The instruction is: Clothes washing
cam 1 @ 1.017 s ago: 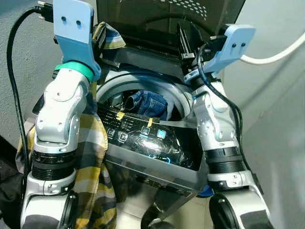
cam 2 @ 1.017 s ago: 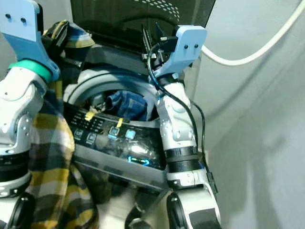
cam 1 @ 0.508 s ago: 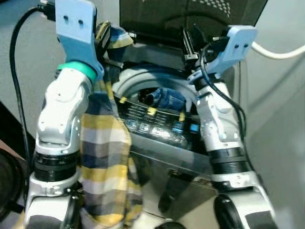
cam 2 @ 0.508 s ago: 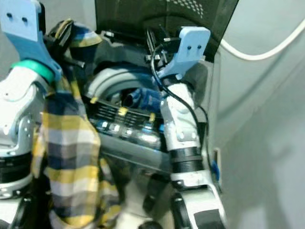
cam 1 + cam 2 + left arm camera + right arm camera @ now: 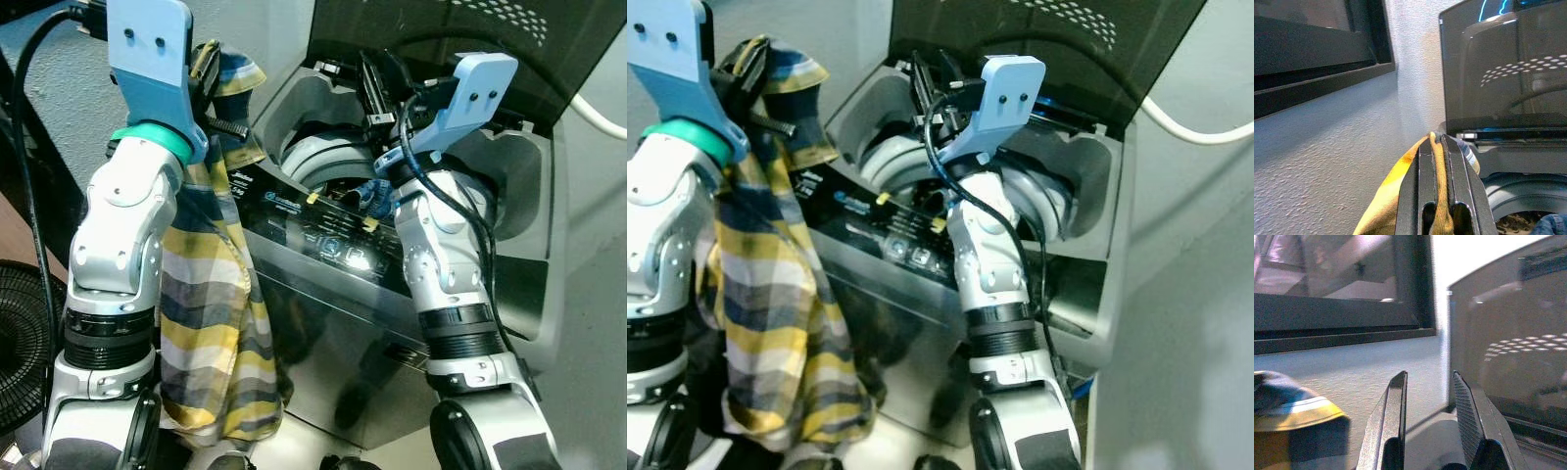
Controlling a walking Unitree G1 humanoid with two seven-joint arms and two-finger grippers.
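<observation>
Left eye view: the left tool (image 5: 208,83) is raised high beside the washing machine (image 5: 323,323), pinched shut on a yellow, grey and navy plaid shirt (image 5: 211,323). The shirt hangs in a long drape from the tool, down past the silver left arm and along the machine's dark front, outside the tub. The machine's lid (image 5: 460,39) stands open, and the pale tub rim (image 5: 313,157) shows beneath it. A scrap of blue denim (image 5: 374,194) peeks over the control panel (image 5: 323,235), just beside the right arm. A black fan (image 5: 24,362) sits low at the left edge.

Right eye view: the right tool (image 5: 926,83) is up over the tub opening, black fingers pointing toward the lid, nothing between them. A white hose (image 5: 1190,127) curves across the wall to the right of the machine.

Left wrist view: the two black fingers (image 5: 1418,196) are pressed nearly together with a fold of yellow cloth squeezed between them and spilling out to one side. Beyond lies the textured wall (image 5: 1327,147) and the dark raised lid, with the tub rim and a bit of denim at the corner.

Right wrist view: the right tool's fingers (image 5: 1388,426) stand a narrow gap apart, empty. A bunch of the plaid shirt shows at the lower corner, well apart from these fingers, with a dark window frame (image 5: 1342,313) behind.
</observation>
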